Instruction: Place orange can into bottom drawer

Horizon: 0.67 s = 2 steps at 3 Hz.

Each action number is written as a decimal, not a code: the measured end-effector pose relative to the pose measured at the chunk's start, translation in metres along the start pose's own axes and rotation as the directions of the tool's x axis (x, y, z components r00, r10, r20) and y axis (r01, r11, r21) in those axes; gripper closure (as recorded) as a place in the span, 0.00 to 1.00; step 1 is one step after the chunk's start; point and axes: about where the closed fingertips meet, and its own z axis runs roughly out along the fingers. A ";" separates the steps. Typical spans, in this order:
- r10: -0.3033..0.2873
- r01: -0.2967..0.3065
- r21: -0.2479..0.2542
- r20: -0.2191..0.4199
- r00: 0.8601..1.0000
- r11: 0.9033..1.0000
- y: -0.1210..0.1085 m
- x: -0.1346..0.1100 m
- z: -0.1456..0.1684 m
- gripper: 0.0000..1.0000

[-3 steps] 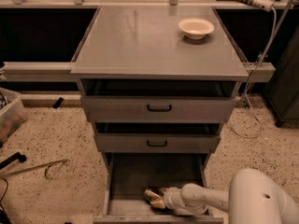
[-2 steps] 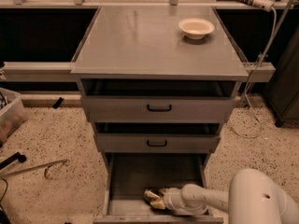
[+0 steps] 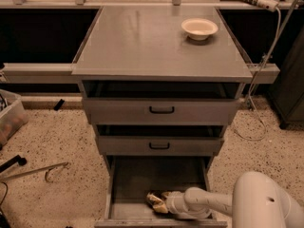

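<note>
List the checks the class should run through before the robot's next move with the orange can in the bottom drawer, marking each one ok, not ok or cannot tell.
1. Lowest grey metal drawer of the cabinet pulled open: ok.
2. Small shiny gold-orange drink can inside that drawer, near its front: ok.
3. Gripper down in the drawer, right beside the can: ok.
4. Can resting on the drawer floor: cannot tell.
5. Hold on the can released: cannot tell.
6. Cream round bowl on the cabinet top, well away from the arm: ok.
</note>
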 end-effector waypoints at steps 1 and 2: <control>0.000 0.000 0.000 0.000 1.000 1.000 0.000 0.000 0.000 0.11; 0.000 0.000 0.000 0.000 1.000 1.000 0.000 0.000 0.000 0.00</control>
